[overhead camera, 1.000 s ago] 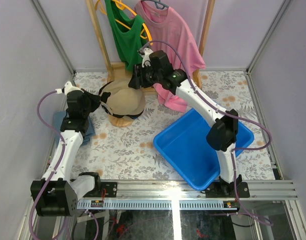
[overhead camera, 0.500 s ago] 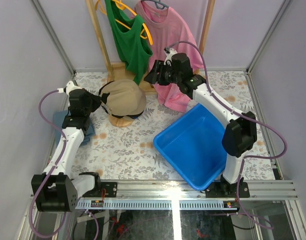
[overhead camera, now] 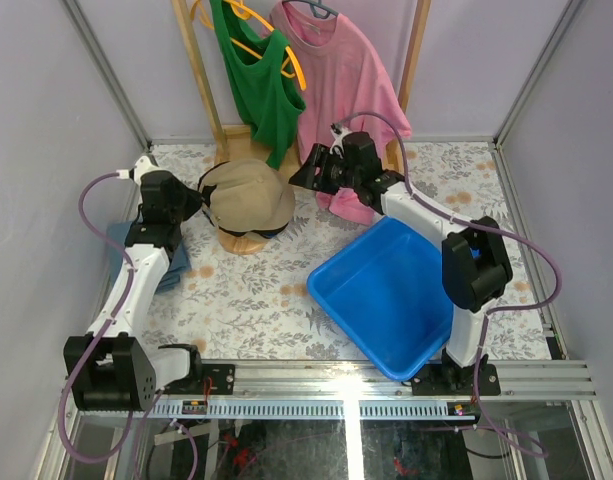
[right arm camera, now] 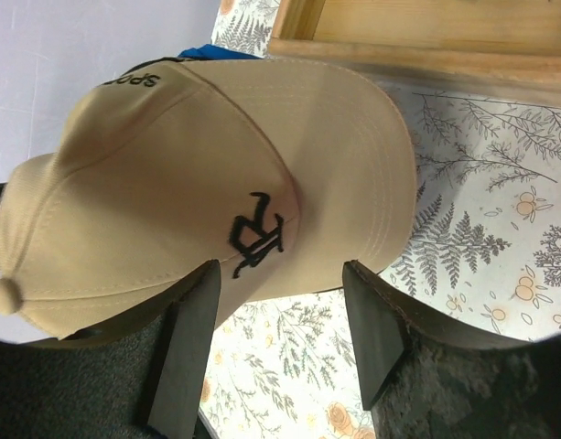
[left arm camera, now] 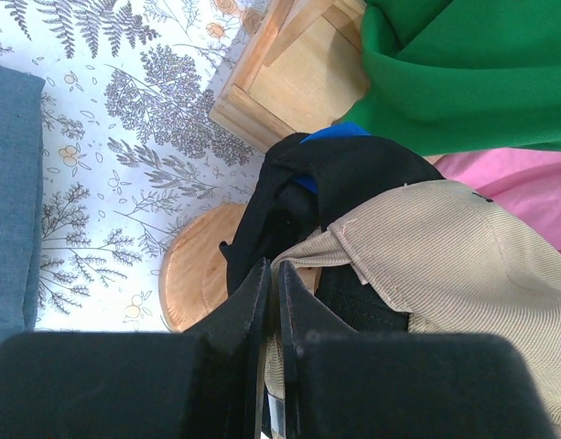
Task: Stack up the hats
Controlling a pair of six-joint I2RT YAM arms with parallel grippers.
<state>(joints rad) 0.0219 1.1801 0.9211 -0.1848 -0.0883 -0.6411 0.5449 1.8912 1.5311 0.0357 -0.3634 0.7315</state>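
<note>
Nearest you, a blue bin (overhead camera: 386, 300) sits tilted toward the near right corner of the tabletop (overhead camera: 246, 310), with nothing of the task in it. Against the left edge lies a folded grey-blue cloth (left arm camera: 5, 183), partly under your left arm.

Your left claw (left arm camera: 271, 274) is clenched, its two fingers pressed together on the back edge of the tan cap (overhead camera: 248, 195); a strip of tan fabric shows between them in the left wrist view.

That tan cap tops the stack, which stands on the round wooden stand (left arm camera: 198, 283) in the far left part of the tabletop, just in front of the rack. Under it you can see a black cap (left arm camera: 353, 174), and a small sliver of a blue cap (left arm camera: 339, 133) shows past that one. The tan cap's brim points to the right, and a dark embroidered letter (right arm camera: 257, 233) sits on its front panel.

Your right claw (overhead camera: 304, 175) is released, fingers spread wide and gripping nothing. It hovers just beside the brim, to the right of the stack and apart from it, facing the cap.

Along the far edge stands a wooden rack (overhead camera: 196, 90), with a green tank top (overhead camera: 251, 75) and a pink T-shirt (overhead camera: 341, 80) hanging from it.
</note>
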